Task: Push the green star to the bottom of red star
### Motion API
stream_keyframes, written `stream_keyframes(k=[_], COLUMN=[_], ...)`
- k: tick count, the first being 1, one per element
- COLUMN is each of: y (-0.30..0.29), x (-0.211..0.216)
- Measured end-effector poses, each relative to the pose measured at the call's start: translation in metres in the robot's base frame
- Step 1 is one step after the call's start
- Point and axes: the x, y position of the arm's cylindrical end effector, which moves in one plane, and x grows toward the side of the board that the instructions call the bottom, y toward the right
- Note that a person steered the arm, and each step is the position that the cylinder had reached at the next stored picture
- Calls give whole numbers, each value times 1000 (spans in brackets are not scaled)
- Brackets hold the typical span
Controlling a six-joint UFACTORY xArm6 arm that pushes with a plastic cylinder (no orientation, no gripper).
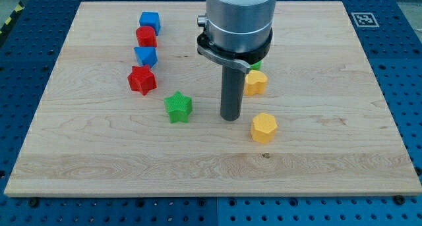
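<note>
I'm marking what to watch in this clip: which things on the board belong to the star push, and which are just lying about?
Job: green star; red star, up and to its left; my tip, right of the green star, not touching.

Lying about: two blue blocks; red block; two yellow blocks; green block, mostly hidden.

green star (178,107), red star (142,80), dark rod (230,91)

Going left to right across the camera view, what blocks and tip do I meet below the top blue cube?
red star → green star → my tip → yellow hexagonal block
</note>
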Motion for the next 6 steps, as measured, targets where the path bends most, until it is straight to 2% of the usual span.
stream_keyframes(k=[6], y=[-95], x=[-7])
